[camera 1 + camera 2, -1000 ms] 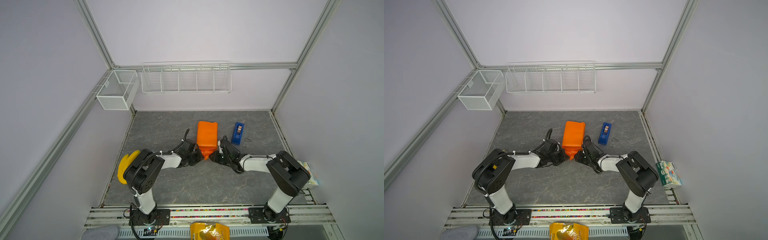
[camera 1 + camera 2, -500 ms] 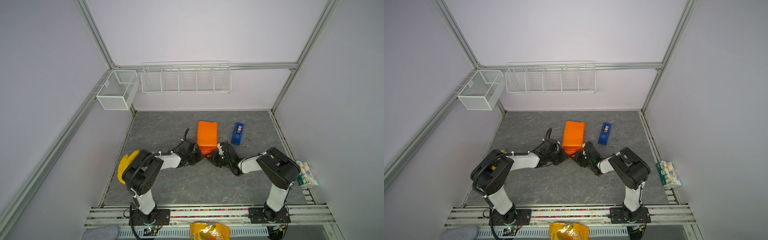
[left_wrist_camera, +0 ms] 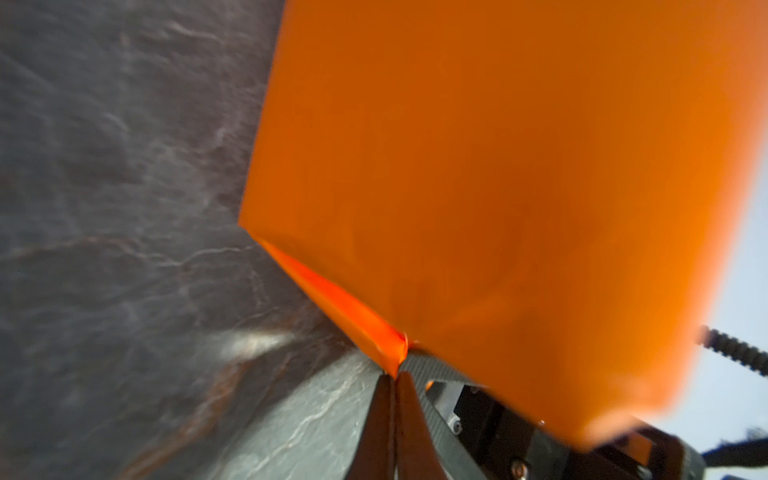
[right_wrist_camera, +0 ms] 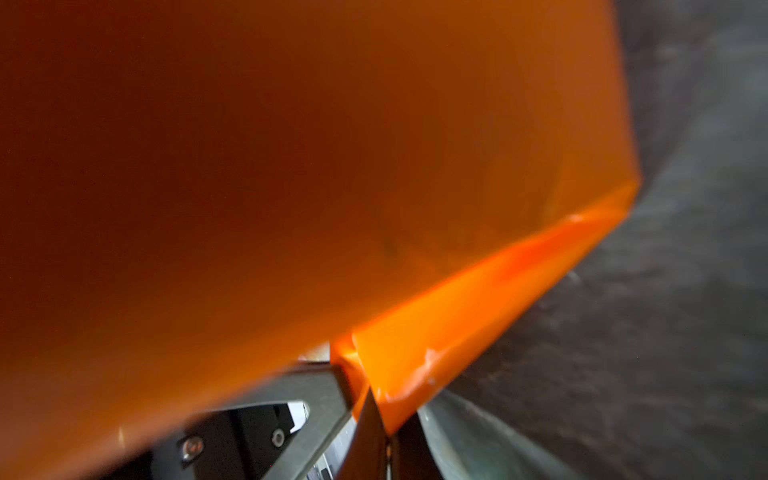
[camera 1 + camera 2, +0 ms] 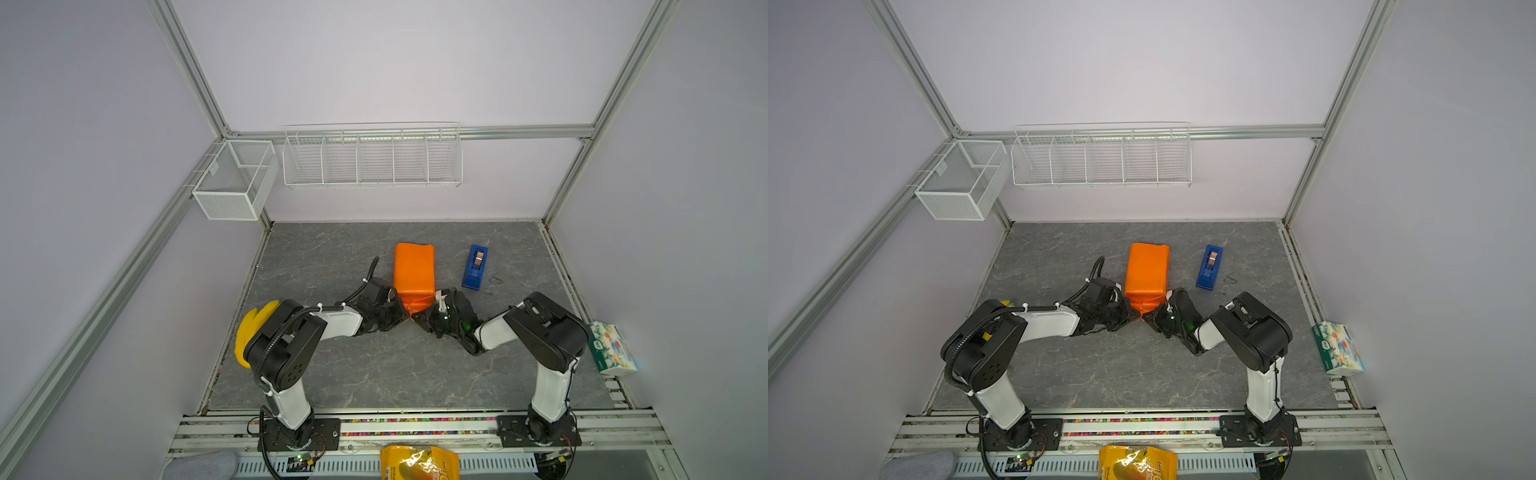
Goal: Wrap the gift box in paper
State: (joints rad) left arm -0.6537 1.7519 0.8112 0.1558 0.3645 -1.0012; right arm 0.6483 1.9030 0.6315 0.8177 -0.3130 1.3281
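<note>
The orange paper (image 5: 414, 270) (image 5: 1147, 268) lies folded round a box shape in the middle of the table; the gift box itself is hidden under it. The paper's near end is gathered into a point. My left gripper (image 5: 404, 313) (image 5: 1133, 312) comes in low from the left, and in its wrist view it (image 3: 395, 376) is shut on the very tip of the paper (image 3: 498, 166). From the right, my right gripper (image 5: 420, 319) (image 5: 1152, 319) meets it. In the right wrist view it (image 4: 384, 419) is shut on the folded flap of the paper (image 4: 291, 166).
A blue tape dispenser (image 5: 475, 267) lies just right of the paper. Yellow bananas (image 5: 249, 332) sit behind the left arm's elbow, and a tissue box (image 5: 613, 349) at the right edge. A yellow snack bag (image 5: 419, 463) lies in front of the rail. Wire baskets (image 5: 372, 156) hang on the back wall.
My right gripper has closed its jaws onto the paper's near flap, and its arm has drawn in a little toward the middle. The left gripper has kept its grip and place.
</note>
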